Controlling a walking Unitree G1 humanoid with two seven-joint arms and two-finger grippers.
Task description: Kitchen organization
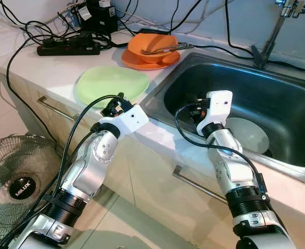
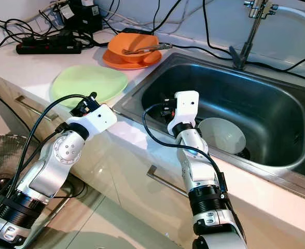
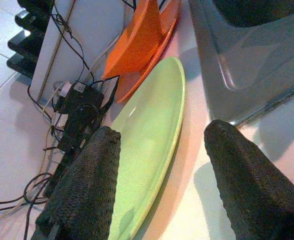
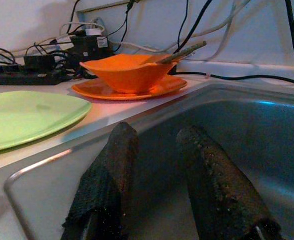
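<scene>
A light green plate (image 1: 111, 84) lies flat on the pale desk (image 1: 43, 70), just beside the left rim of the steel sink (image 1: 277, 104). The left gripper (image 3: 159, 165) hovers at the near edge of this plate with its two black fingers (image 3: 84, 190) spread wide, one over the plate and the other over the bare desk next to the sink's corner; they hold nothing. Behind the green plate stands an orange bowl (image 1: 152, 47) on an orange plate (image 1: 142, 62), with a utensil (image 1: 165, 50) resting across the bowl's rim. A black power strip (image 1: 67, 48) and a tangle of cables (image 1: 33, 28) sit at the back of the desk near the wall. The right gripper (image 4: 154, 170) hovers above the sink basin, its fingers a little apart and empty. A white bowl (image 1: 251, 136) rests on the sink floor close to the right wrist. A faucet (image 1: 277, 26) rises behind the sink, and a floor fan (image 1: 17, 181) stands on the floor at the robot's left.
</scene>
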